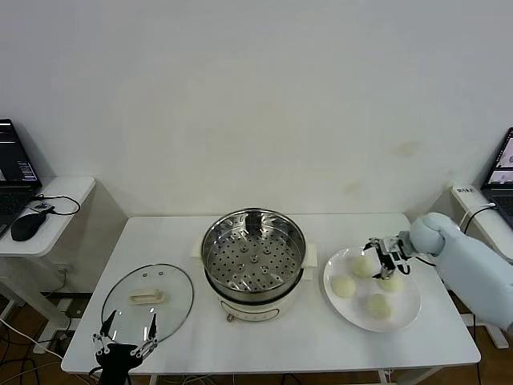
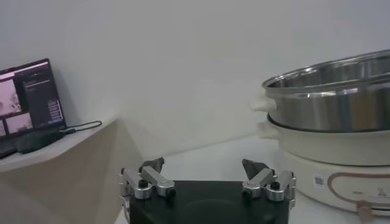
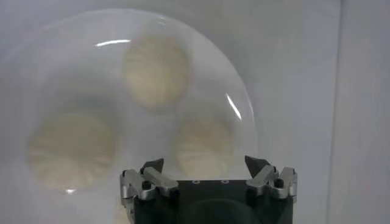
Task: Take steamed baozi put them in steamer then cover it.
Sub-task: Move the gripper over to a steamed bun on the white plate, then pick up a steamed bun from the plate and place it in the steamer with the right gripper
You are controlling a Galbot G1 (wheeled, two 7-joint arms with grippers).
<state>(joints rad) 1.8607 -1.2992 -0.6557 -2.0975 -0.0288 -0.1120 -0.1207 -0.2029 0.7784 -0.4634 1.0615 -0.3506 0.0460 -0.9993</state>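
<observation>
- The steamer (image 1: 253, 258) stands in the middle of the white table (image 1: 321, 337). It is a shiny steel pot with a tray full of holes inside, on a cream-white base. The tray holds nothing.
- In the left wrist view the steamer (image 2: 332, 131) is seen from the side, near the left gripper and not touching it.
- Four buns lie on a white plate (image 1: 401, 317), just to the right of the steamer. In the head view: one bun (image 1: 343, 286) on the side toward the steamer, one bun (image 1: 362, 265) at the far side, one bun (image 1: 390, 282) partly hidden behind the gripper, and one bun (image 1: 378, 305) nearest to the front edge.
- The right gripper (image 1: 382, 258) hangs over the far part of the plate, close above the buns. Its jaws are spread and they pinch nothing.
- The right wrist view looks down on the plate (image 3: 241, 109). Three buns (image 3: 156, 70) show there, with folds on top. The right gripper (image 3: 208, 165) has its fingertips (image 3: 152, 166) wide apart, above the nearest bun (image 3: 204, 145).
- The glass lid (image 1: 148, 302) lies flat on the left part of the table, handle up, well apart from the plate.
- The left gripper (image 1: 124, 346) is at the front left edge of the table, just before the lid. Its jaws are spread and empty, as the left wrist view (image 2: 208, 168) also shows.
- A side table (image 1: 56, 216) on the left carries a laptop (image 1: 14, 172) and a mouse (image 1: 27, 225).
</observation>
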